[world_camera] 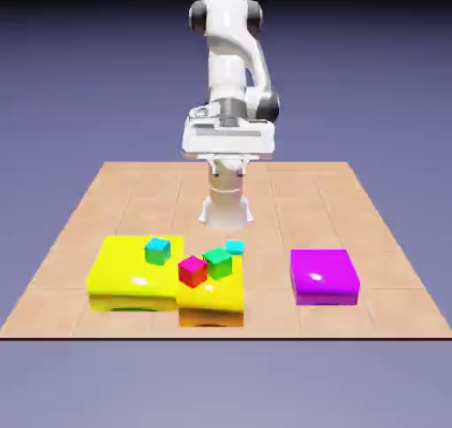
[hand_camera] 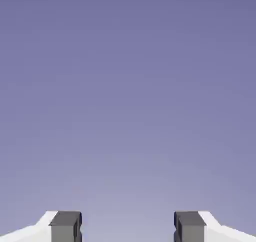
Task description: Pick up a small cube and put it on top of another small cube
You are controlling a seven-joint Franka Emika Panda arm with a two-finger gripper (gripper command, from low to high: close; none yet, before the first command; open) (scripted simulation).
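The gripper (hand_camera: 127, 228) hangs high over the table (world_camera: 353, 206), jaws spread, holding nothing; only backdrop shows between them. The red cube (world_camera: 192, 271) sits on the orange block (world_camera: 124, 272), touching the green cube (world_camera: 218, 262); a cyan cube (world_camera: 158, 251) sits nearby.

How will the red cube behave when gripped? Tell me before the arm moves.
The red cube looks rigid and flat-sided, so it should probably neither roll nor deform. It sits on a glossy orange block close beside a green cube, so a push might slide it or nudge that neighbour. The gripper is open and empty.
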